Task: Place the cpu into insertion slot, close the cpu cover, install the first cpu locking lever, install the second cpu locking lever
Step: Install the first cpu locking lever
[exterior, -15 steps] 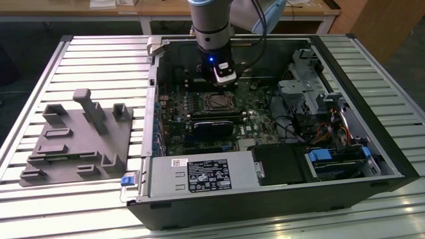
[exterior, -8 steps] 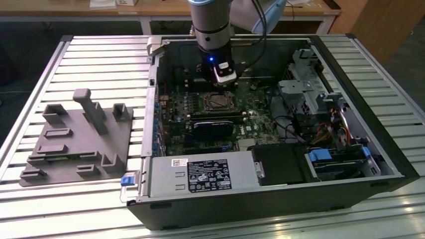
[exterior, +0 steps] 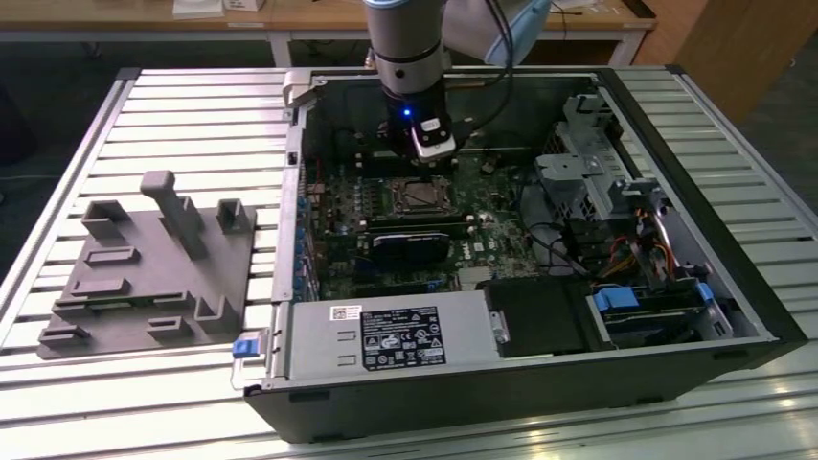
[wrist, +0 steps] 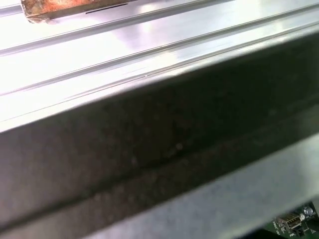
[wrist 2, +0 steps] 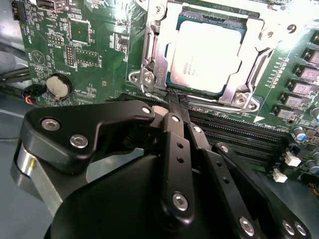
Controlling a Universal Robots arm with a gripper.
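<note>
Ribbed metal desk carries the open computer case. My end effector, fingers together and empty, hovers at the socket's six o'clock edge. I judge the cpu seated in the insertion slot, the cpu cover down; lever work needs a fine hook.

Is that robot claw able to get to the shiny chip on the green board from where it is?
Probably yes. The gripper sits right at the edge of the chip, whose top lies bare inside the metal frame. The case is open above it.
</note>
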